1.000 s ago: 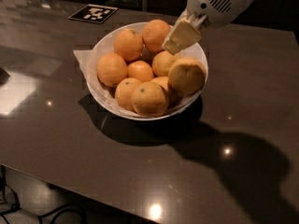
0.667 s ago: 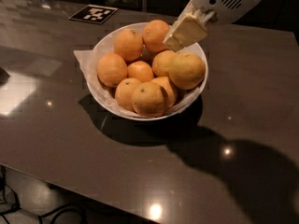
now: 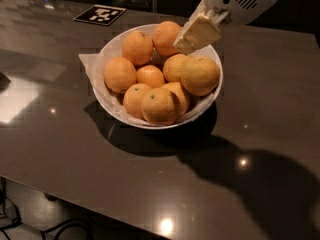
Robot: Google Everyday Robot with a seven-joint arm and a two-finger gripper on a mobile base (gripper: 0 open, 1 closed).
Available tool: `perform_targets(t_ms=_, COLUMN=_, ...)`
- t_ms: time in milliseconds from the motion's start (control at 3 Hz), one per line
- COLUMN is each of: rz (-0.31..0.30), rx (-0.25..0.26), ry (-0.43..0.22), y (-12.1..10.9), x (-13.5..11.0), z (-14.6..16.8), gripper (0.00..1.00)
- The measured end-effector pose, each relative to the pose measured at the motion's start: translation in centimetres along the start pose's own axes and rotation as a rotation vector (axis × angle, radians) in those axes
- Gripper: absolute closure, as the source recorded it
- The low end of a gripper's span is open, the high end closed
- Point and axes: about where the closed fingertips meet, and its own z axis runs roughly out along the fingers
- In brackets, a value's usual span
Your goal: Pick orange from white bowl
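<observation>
The white bowl (image 3: 111,54), lined with white paper, stands on the dark table and holds several oranges. The largest one, the duller yellow-orange orange (image 3: 200,75), rests on top at the bowl's right side, against the rim. My gripper (image 3: 197,34), cream-coloured on a white arm coming in from the upper right, hangs just above the bowl's far right part. It is right above and behind the large orange and next to the rear oranges. It holds nothing that I can see.
The dark glossy table (image 3: 75,149) stretches around the bowl, with its front edge near the bottom left. A black-and-white marker tag (image 3: 100,14) lies flat behind the bowl at the far left. Smaller, deeper-orange oranges (image 3: 120,74) fill the rest of the bowl.
My gripper has lifted slightly up and to the right, off the pile. The large orange has shifted a little on the right side of the bowl.
</observation>
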Motion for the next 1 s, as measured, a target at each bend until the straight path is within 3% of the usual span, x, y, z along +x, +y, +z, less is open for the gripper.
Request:
perform_targets(t_ms=667, rz=0.000, rx=0.000, ry=0.000, y=0.00, x=0.00, z=0.00, gripper=0.05)
perform_targets(t_ms=1000, rz=0.000, rx=0.000, ry=0.000, y=0.00, x=0.00, z=0.00, gripper=0.00)
